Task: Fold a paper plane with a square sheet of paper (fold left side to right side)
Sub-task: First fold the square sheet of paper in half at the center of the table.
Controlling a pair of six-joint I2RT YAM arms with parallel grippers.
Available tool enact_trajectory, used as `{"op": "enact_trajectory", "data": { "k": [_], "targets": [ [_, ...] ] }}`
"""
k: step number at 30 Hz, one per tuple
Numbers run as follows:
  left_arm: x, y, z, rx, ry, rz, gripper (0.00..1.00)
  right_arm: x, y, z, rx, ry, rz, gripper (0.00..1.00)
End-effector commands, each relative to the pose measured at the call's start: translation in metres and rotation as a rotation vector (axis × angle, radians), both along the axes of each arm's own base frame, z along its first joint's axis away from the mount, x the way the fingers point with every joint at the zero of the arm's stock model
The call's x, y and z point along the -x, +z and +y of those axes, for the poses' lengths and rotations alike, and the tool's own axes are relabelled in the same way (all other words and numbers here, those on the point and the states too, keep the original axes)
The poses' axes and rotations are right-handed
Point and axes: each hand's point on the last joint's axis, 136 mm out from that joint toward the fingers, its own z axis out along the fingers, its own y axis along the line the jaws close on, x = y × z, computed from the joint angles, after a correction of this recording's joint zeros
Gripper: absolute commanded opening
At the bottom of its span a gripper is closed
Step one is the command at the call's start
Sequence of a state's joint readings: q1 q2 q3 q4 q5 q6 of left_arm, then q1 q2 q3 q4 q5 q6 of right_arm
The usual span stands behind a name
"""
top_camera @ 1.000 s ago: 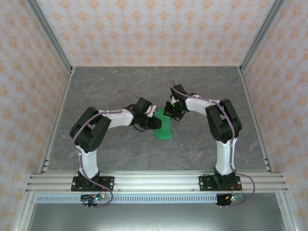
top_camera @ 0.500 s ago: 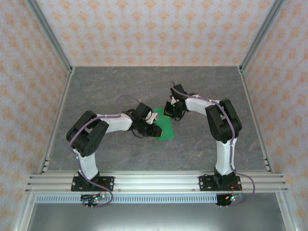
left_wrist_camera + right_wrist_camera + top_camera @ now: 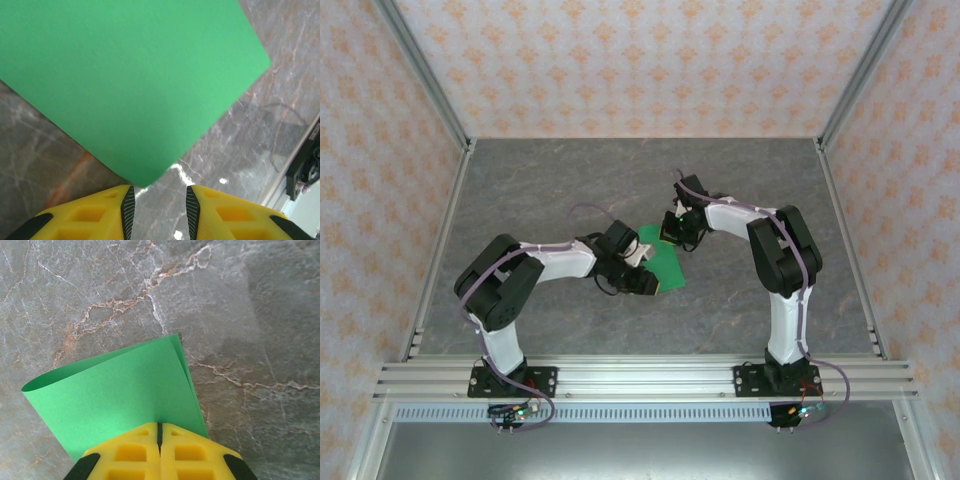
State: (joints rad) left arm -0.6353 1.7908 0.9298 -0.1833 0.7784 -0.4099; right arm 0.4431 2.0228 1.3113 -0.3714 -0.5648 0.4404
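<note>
The square sheet of paper (image 3: 663, 262) lies bright green on the grey marble table, folded over into two layers with a rounded, uncreased fold at one side (image 3: 120, 390). My right gripper (image 3: 672, 238) is shut, its yellow fingertips (image 3: 160, 426) set on top of the sheet near the far end where the loose edges meet. My left gripper (image 3: 647, 281) stands at the sheet's near left side, low over the table. Its jaws (image 3: 159, 207) are open with only bare table between them. A corner of the paper (image 3: 130, 85) ends just ahead of the left pad (image 3: 128, 210).
The marble tabletop (image 3: 550, 190) stretches around the sheet on all sides. Aluminium posts and patterned walls box the table in. A metal rail (image 3: 640, 378) runs along the near edge by the arm bases; part of it shows at right in the left wrist view (image 3: 300, 165).
My left gripper has slid toward the near edge along the sheet's left side, and the paper's near end has shifted to the right. The right gripper has stayed put, shut.
</note>
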Motion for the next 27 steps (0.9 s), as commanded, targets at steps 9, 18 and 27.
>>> {"op": "enact_trajectory", "data": {
  "k": [9, 18, 27],
  "targets": [
    [-0.022, 0.044, -0.007, 0.045, 0.037, -0.112, 0.37, 0.009, -0.033, -0.028, 0.146, -0.034, 0.066, 0.08],
    [-0.026, 0.009, -0.019, 0.037, 0.023, -0.035, 0.37, 0.011, -0.033, -0.028, 0.144, -0.031, 0.071, 0.07],
    [0.004, -0.005, -0.006, -0.005, -0.040, 0.020, 0.36, 0.010, -0.034, -0.029, 0.149, -0.033, 0.071, 0.07]
  ]
}}
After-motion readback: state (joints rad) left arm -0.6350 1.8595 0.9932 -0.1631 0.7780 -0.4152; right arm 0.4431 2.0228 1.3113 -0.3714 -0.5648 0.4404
